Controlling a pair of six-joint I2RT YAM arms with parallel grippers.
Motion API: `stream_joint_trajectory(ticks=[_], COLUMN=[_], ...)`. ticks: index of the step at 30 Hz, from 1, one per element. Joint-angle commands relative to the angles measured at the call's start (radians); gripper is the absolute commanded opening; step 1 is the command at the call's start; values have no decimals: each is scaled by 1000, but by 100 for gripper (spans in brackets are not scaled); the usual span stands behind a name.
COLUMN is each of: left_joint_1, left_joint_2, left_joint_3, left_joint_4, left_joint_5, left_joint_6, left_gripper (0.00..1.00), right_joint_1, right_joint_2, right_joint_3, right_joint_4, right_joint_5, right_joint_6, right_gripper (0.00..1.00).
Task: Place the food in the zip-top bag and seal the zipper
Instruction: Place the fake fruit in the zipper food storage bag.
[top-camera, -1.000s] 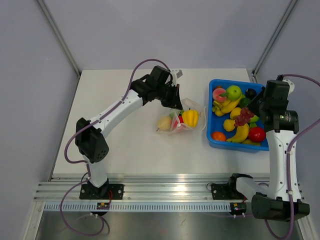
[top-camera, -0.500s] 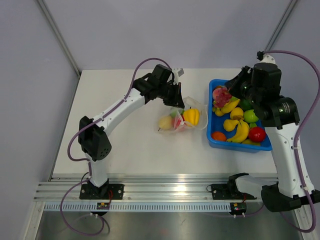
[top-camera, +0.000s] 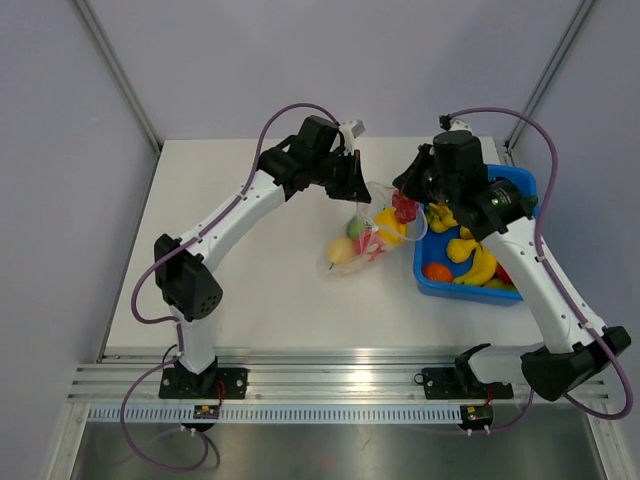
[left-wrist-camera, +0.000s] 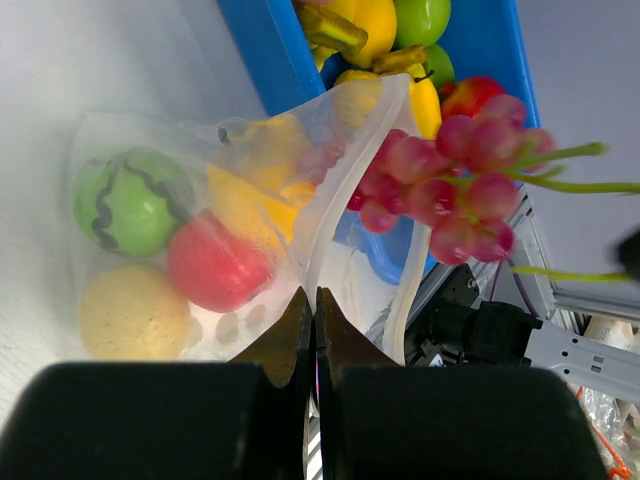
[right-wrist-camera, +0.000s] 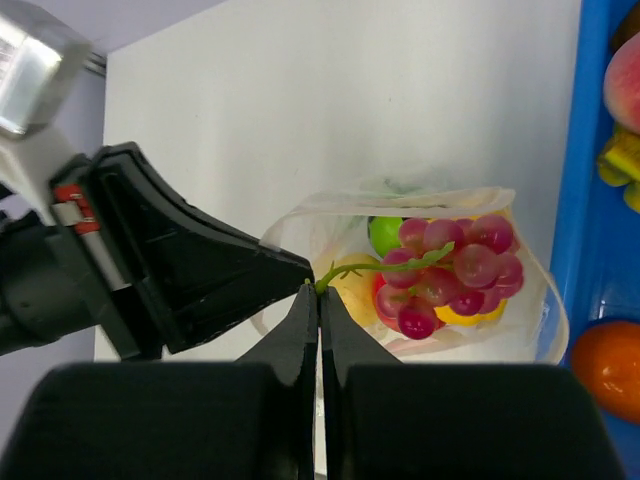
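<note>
My left gripper (left-wrist-camera: 314, 292) is shut on the mouth edge of the clear zip-top bag (left-wrist-camera: 180, 250) and holds it lifted off the table (top-camera: 250, 290). The bag (top-camera: 370, 232) holds a green striped ball (left-wrist-camera: 130, 200), a red fruit (left-wrist-camera: 215, 262), a pale yellow fruit (left-wrist-camera: 130, 312) and a yellow one. My right gripper (right-wrist-camera: 318, 288) is shut on the green stem of a bunch of red grapes (right-wrist-camera: 450, 272), which hangs over the bag's open mouth (top-camera: 403, 205). The zipper (left-wrist-camera: 400, 290) gapes open.
A blue bin (top-camera: 510, 185) at the right holds bananas (top-camera: 480, 265), an orange fruit (top-camera: 437, 271) and other toy fruit. The left gripper's black body (right-wrist-camera: 170, 260) sits right beside my right fingers.
My right gripper has carried the grapes left from over the blue bin to the bag's mouth. The left gripper has raised the bag's edge, so the bag hangs higher.
</note>
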Motion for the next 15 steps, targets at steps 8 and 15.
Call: stream_joint_trajectory(ticks=[8,15], left_joint_1=[16,16], left_joint_2=[-7,5], left_joint_3=[44,37], left_joint_4=[57,69], left_joint_5=[68,78], left_joint_6=[-30,-34], left_gripper=[0,0], right_joint_1=[65,119], right_joint_2=[13,19], right_joint_3=[-67,-3], right_joint_4=[118,122], right_joint_5=[2,-7], right_joint_6=[63,52], right_gripper=[0,0])
